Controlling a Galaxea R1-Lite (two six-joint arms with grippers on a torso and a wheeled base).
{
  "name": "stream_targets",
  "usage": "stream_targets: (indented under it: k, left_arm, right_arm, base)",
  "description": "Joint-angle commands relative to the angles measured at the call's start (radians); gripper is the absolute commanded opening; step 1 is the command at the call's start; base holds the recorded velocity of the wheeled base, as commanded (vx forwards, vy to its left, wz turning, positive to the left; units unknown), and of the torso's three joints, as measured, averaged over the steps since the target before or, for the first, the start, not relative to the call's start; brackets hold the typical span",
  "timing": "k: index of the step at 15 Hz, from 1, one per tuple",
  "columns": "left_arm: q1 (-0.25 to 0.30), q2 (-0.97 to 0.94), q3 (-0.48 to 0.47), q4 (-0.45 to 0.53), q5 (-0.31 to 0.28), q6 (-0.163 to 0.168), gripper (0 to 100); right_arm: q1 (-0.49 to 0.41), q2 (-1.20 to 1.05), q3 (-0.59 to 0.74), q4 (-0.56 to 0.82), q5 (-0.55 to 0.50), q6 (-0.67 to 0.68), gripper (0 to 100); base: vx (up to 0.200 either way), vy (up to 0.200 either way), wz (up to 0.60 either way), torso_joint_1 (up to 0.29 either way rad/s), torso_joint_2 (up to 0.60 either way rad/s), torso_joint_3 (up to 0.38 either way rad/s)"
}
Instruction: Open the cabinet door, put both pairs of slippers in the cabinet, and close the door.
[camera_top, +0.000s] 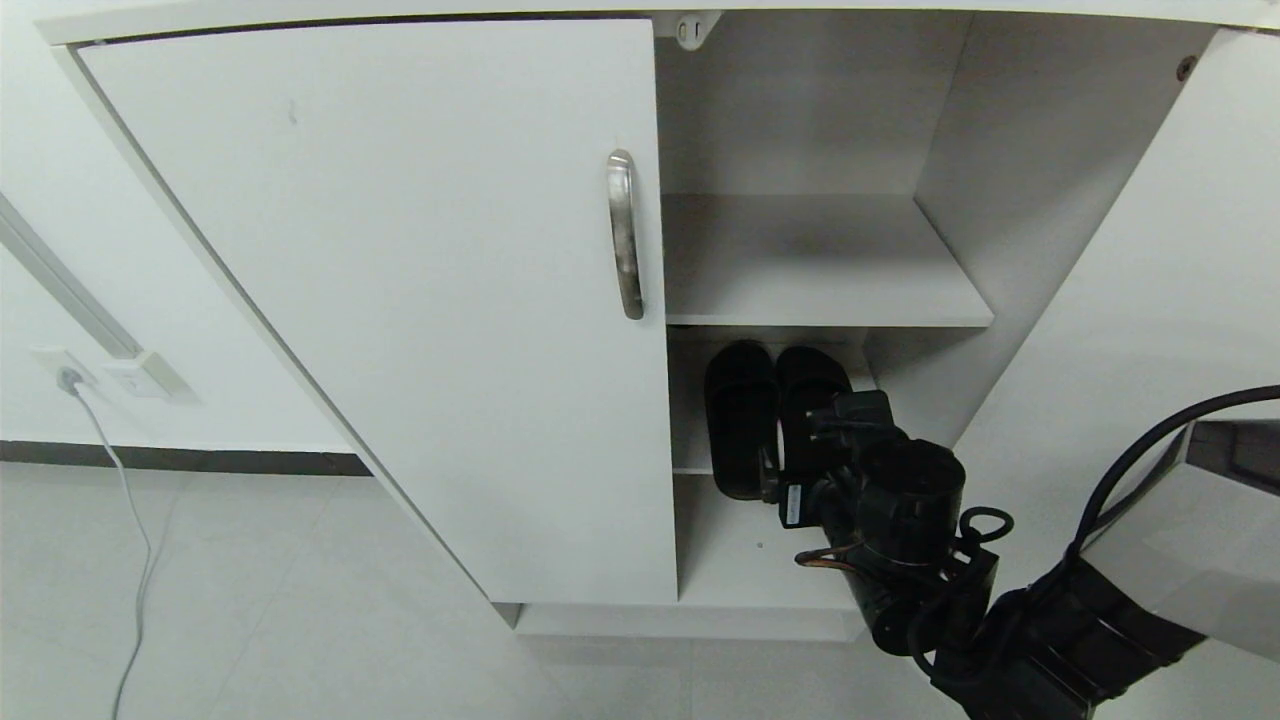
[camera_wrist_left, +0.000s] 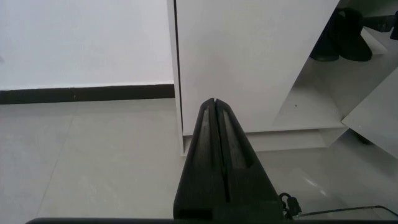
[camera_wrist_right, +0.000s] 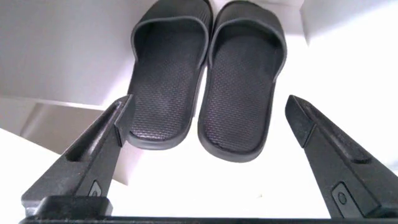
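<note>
One pair of black slippers (camera_top: 745, 410) lies side by side on the cabinet's low inner shelf (camera_top: 692, 400), heels sticking out over its front edge. My right gripper (camera_top: 800, 445) is just in front of the heels, open, with the slippers (camera_wrist_right: 205, 81) beyond the gap between its fingers (camera_wrist_right: 102, 143) and nothing held. The cabinet's left door (camera_top: 400, 300) with its metal handle (camera_top: 624, 235) is shut; the right door (camera_top: 1150, 300) stands swung open. My left gripper (camera_wrist_left: 214, 109) is shut and empty, low over the floor facing the cabinet's base.
An upper shelf (camera_top: 810, 260) inside the cabinet is bare. A wall socket (camera_top: 70, 380) with a grey cable (camera_top: 130, 560) trailing onto the tiled floor is at the left. The open right door stands close beside my right arm.
</note>
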Motion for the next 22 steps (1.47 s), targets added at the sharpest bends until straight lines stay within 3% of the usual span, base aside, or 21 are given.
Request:
stream_targets:
  k: [1, 12, 19, 22]
  left_arm:
    - [0.000, 0.001, 0.000, 0.000, 0.000, 0.000, 0]
    - [0.000, 0.001, 0.000, 0.000, 0.000, 0.000, 0]
    - [0.000, 0.001, 0.000, 0.000, -0.001, 0.000, 0]
    - [0.000, 0.001, 0.000, 0.000, -0.001, 0.000, 0]
  right_arm:
    - [0.009, -0.018, 0.010, -0.001, 0.000, -0.001, 100]
    - [0.024, -0.012, 0.042, -0.027, -0.011, -0.004, 100]
    - [0.027, -0.004, 0.056, -0.047, -0.011, -0.007, 100]
    - [0.027, -0.004, 0.064, -0.047, -0.011, -0.008, 100]
  base:
    - [0.000, 0.000, 0.00, 0.000, 0.00, 0.000]
    - [0.000, 0.000, 0.00, 0.000, 0.00, 0.000]
    - [-0.200, 0.000, 0.00, 0.000, 0.00, 0.004]
    - [0.000, 0.000, 0.00, 0.000, 0.00, 0.000]
